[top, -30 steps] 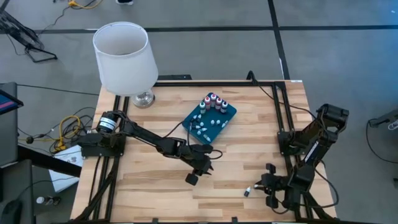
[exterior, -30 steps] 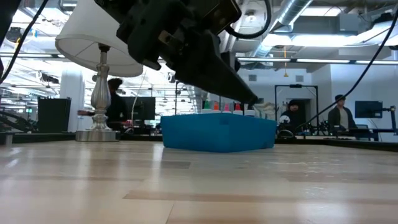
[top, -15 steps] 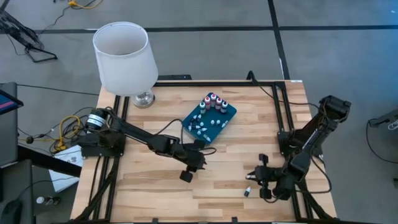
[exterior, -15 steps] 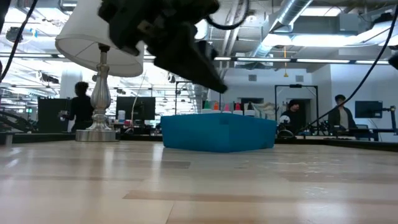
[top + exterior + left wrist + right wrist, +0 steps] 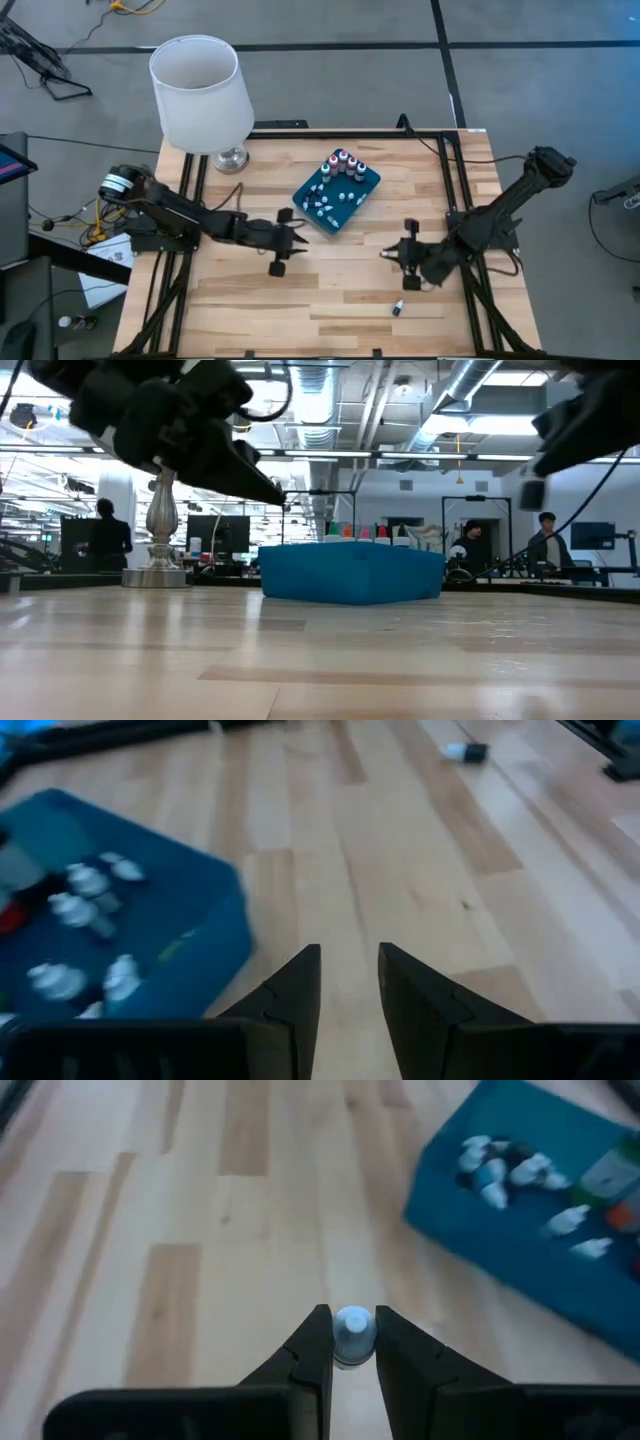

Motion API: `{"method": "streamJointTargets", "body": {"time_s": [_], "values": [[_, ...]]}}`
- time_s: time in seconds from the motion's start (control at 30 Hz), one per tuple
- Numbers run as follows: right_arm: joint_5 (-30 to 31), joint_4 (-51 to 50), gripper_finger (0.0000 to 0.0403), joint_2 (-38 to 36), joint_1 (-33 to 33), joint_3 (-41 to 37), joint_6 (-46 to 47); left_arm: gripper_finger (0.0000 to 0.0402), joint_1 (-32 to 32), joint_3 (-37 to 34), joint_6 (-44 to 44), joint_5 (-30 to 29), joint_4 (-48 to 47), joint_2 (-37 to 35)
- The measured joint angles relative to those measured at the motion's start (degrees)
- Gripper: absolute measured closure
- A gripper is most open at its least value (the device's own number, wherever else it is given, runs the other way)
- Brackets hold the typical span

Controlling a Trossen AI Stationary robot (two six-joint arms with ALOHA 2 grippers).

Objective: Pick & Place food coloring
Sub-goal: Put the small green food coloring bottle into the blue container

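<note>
Between right gripper (image 5: 343, 1342) fingers, tiny whitish bottle (image 5: 352, 1332), pale-blue cap

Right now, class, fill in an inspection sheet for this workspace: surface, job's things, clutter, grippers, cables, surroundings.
Surface: wooden table, bare boards near the front.
Job's things: teal tray holding small bottles, some upright, some lying; one loose bottle lying on the table.
Clutter: lamp at the back left corner.
Grippers: left gripper open beside the tray, holding nothing; right gripper shut on a small white bottle.
Cables: yellow and black wires off the table's left edge.
Surroundings: people in the room behind.
</note>
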Motion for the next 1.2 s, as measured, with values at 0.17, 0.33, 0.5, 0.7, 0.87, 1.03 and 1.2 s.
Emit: {"method": "streamJointTargets", "body": {"time_s": [0.17,0.33,0.5,0.7,0.87,1.03,1.2], "values": [[-3.9,1.3,0.0351,-2.4,-7.9,0.0,-7.6,0.0306,0.1,-6.9,0.0,-4.0,7.0,-3.5],[-9.7,4.6,0.0351,-2.9,-16.0,0.0,-15.6,0.0306,0.4,-9.8,0.1,-7.8,8.8,-4.5],[-14.5,9.0,0.0351,-2.9,-24.1,0.0,-23.6,0.0306,1.7,-9.8,0.1,-7.4,9.2,-4.5],[-19.5,14.4,0.0351,-2.9,-34.0,0.0,-29.9,0.0306,2.7,-9.8,0.0,-7.2,9.4,-4.5],[-22.1,19.1,0.0351,-1.5,-41.6,0.0,-30.6,0.0306,2.7,-9.8,0.0,-7.2,9.4,-4.5],[-23.2,20.3,0.0351,2.7,-48.4,0.0,-29.5,0.0306,2.7,-9.8,-0.5,-7.2,9.4,-4.5],[-23.4,20.3,0.0351,6.6,-51.7,0.0,-27.3,0.0306,2.7,-9.7,-0.9,-7.2,9.4,-4.5]]}}
